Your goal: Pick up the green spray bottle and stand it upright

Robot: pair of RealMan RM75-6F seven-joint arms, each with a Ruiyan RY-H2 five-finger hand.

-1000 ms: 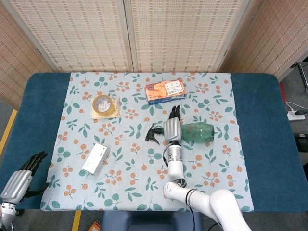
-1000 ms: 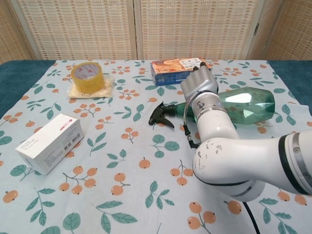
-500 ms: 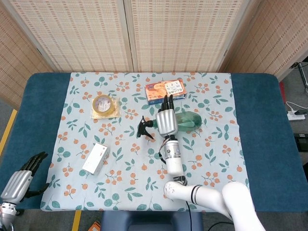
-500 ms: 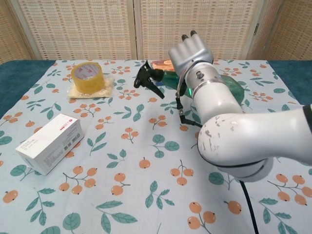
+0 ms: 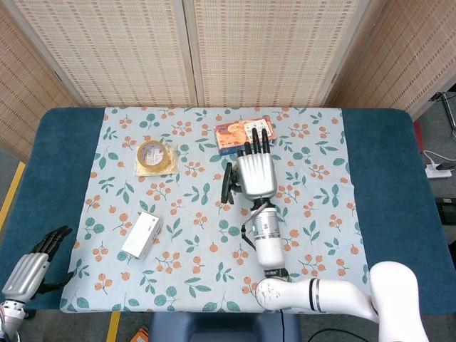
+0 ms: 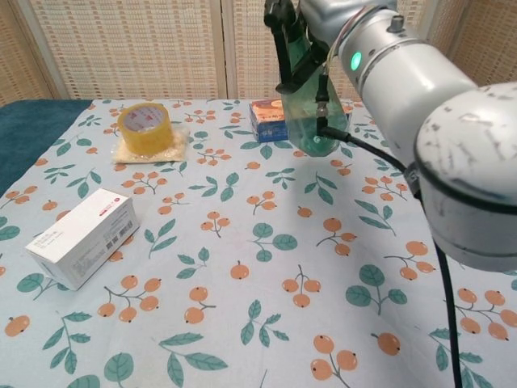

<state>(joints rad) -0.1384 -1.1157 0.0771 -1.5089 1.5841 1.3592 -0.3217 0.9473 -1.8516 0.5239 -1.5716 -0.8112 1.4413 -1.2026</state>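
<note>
Where it lay tilted before, green spray bottle (image 6: 308, 113) now near upright, lifted off tablecloth (image 6: 242, 267), gripped by right robot hand (image 5: 256, 174).

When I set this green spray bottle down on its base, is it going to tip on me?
Possibly. The green spray bottle looks tall and narrows toward a black trigger head, so it could be top-heavy. It seems translucent and may be nearly empty, hence light and easily nudged. The right hand holds it clear of the floral tablecloth, whose soft surface may wobble it; release slowly.
</note>
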